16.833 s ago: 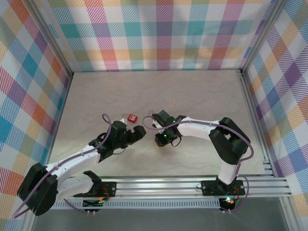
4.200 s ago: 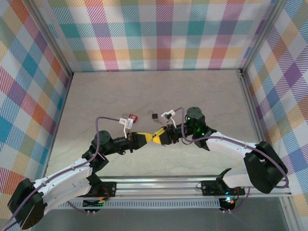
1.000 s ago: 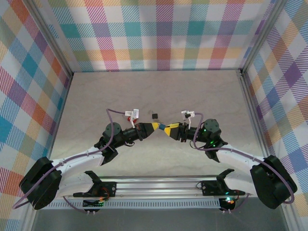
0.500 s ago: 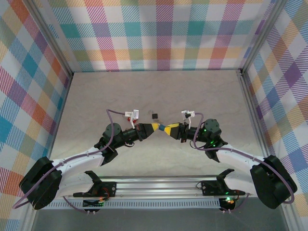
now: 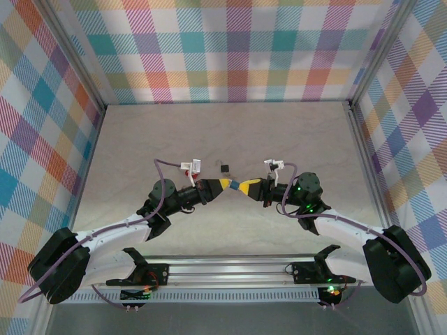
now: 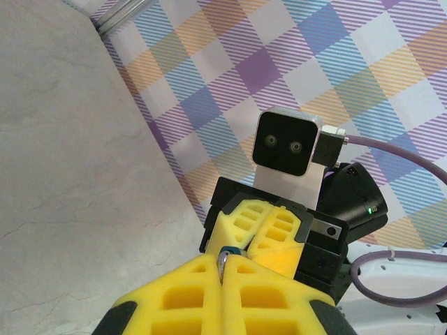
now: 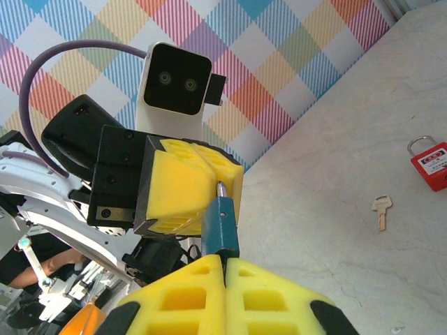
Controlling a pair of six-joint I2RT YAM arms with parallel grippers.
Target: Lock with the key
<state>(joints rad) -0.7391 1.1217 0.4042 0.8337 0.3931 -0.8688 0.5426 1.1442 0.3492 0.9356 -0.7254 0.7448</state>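
Lab test cell: plaid-cloth walls (image 5: 237, 49), aluminium rail (image 5: 279, 269), marble-look tabletop (image 5: 230, 132), bolted robot arms (image 5: 112, 230).

On the table (image 7: 335, 174), the key (image 7: 380, 210) lies near a padlock (image 7: 432, 163).

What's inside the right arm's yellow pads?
A small blue padlock, clamped by the right gripper. Its lower end is hidden between the pads; its silver tip vanishes into the left gripper.

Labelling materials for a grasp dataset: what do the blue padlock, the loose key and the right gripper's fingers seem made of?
Blue padlock: matte blue body, painted metal or plastic, unclear; shiny steel-like tip. Key: pale, thin, flat, probably metal. Right gripper fingers: matte yellow, open cells, probably flexible plastic or rubber.
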